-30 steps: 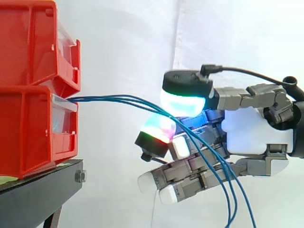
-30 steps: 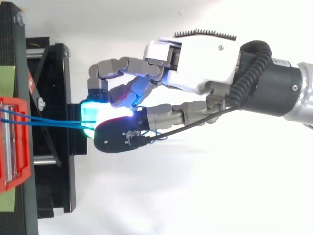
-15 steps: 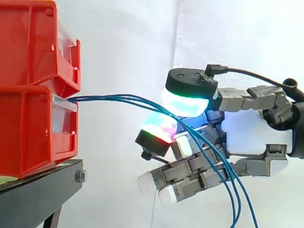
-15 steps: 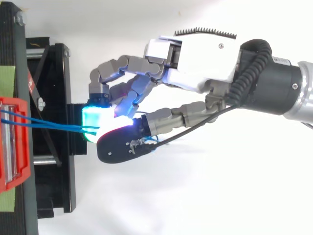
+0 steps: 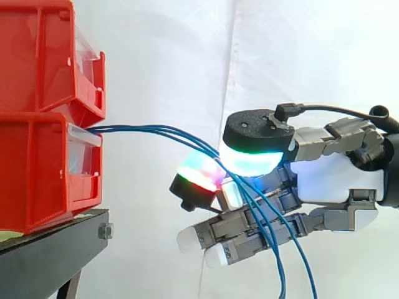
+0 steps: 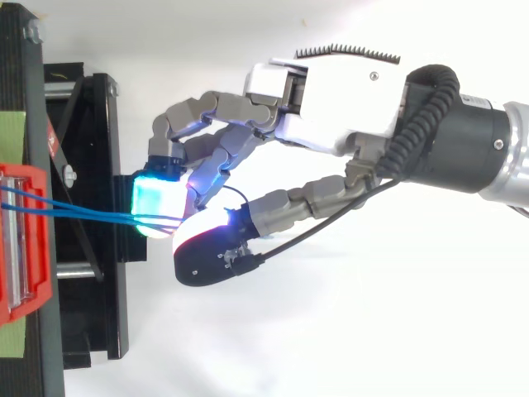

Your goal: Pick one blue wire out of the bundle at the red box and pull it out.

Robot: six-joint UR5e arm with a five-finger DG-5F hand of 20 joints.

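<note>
A bundle of three blue wires comes out of the front of the lower red bin and runs right in a shallow arc. In the top view the wires leave the bin and end under the glowing pads. My hand reaches in from the right with curled fingers. The wires pass between its dark-backed thumb pad and a red-green glowing fingertip, which meet around them. Beyond that, the wires drop over the lower fingers and hang down out of view.
A second red bin is stacked on the lower one. Both rest on a black stand at the left, before a white curtain. Open space lies between the bins and my hand.
The thumb has come down and swung sideways off the top of the glowing fingertip. That fingertip has shifted a little toward the bins. The hanging wire ends have swung left.
</note>
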